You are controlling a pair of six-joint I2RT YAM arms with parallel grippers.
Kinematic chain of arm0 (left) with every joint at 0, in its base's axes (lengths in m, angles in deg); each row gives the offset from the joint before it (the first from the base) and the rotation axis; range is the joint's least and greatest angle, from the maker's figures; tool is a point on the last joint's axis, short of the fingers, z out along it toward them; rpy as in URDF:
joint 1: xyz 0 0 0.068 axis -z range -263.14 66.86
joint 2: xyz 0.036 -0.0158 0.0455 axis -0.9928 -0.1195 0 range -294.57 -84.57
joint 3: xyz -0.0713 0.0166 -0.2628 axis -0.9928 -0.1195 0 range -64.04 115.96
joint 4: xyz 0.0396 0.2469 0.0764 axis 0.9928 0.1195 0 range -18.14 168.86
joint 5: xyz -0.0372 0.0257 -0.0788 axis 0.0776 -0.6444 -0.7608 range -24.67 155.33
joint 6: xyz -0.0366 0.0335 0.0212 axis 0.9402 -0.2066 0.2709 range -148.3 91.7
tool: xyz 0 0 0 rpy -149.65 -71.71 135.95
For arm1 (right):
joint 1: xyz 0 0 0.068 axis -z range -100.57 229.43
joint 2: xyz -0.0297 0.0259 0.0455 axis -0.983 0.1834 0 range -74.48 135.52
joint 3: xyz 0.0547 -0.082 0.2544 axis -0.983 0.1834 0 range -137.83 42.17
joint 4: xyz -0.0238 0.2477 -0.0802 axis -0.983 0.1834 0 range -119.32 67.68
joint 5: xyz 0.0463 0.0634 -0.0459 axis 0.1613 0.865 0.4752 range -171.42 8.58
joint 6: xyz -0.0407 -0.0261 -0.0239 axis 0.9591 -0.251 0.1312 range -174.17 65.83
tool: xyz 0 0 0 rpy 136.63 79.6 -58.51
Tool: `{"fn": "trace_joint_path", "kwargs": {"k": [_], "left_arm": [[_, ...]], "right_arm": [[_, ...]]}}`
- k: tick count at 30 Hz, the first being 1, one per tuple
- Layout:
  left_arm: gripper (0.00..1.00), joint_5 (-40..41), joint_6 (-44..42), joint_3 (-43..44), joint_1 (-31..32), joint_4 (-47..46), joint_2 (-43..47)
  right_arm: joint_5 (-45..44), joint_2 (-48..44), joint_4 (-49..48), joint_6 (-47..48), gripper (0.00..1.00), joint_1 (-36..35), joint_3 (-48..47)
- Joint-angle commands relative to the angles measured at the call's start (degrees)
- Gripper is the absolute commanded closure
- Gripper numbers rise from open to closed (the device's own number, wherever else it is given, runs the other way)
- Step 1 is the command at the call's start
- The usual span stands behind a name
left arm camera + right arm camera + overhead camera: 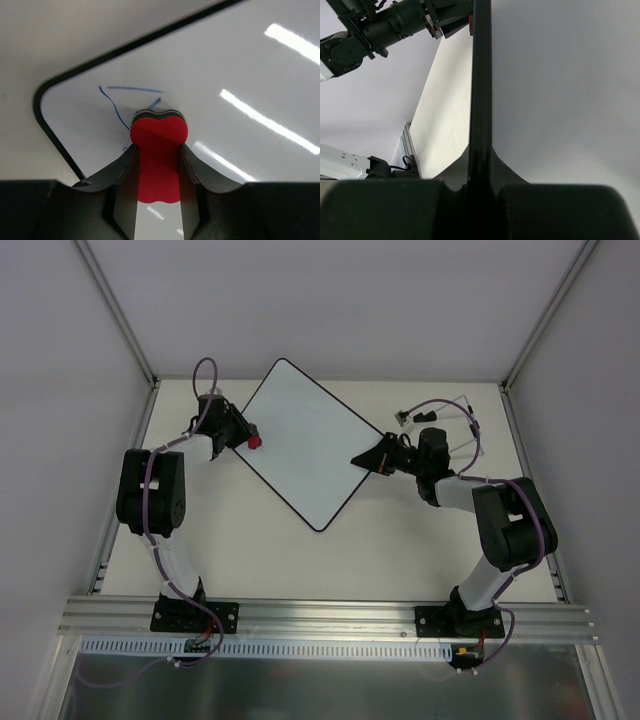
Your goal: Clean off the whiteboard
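Observation:
The whiteboard point(305, 445) is held turned like a diamond above the table, white with a thin black rim. My left gripper point(250, 439) is shut on a red bone-shaped eraser point(159, 150) and presses it on the board's left corner. Thin blue pen lines point(120, 102) show just beyond the eraser, near the rounded corner. My right gripper point(368, 460) is shut on the board's right edge point(481, 90), which runs as a black strip between its fingers in the right wrist view.
A clear plastic holder point(440, 420) stands at the back right behind the right arm. Grey walls enclose the table on three sides. An aluminium rail point(330, 615) runs along the near edge.

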Motion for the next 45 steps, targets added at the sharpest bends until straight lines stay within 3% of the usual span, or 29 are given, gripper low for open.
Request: {"fn": "trace_joint_path", "kwargs": {"k": [1, 15, 25, 31, 37, 45], "left_arm": [[1.0, -0.4, 0.9, 3.2, -3.5, 4.9, -6.6], [1.0, -4.7, 2.1, 7.5, -5.8, 4.9, -9.8], [1.0, -9.1, -0.8, 11.2, 0.1, 5.0, -7.5], [1.0, -10.5, -1.3, 14.6, 0.6, 5.5, -8.3], [1.0, -9.5, 1.8, 15.7, -2.3, 7.2, -10.8], [1.0, -7.6, 2.4, 9.1, -7.3, 7.3, -9.4]], "right_arm": [[18.5, -3.5, -7.1, 2.2, 1.0, -4.1, -2.9], [18.3, -4.3, -7.1, 2.2, 1.0, -3.7, -2.1], [19.0, -4.0, -7.0, 2.5, 0.99, -3.7, -2.6], [19.2, -4.3, -7.0, 2.4, 1.0, -3.7, -2.5], [19.5, -4.5, -7.0, 2.3, 1.0, -3.7, -2.3], [20.0, -4.4, -7.0, 2.1, 1.0, -3.4, -2.3]]}}
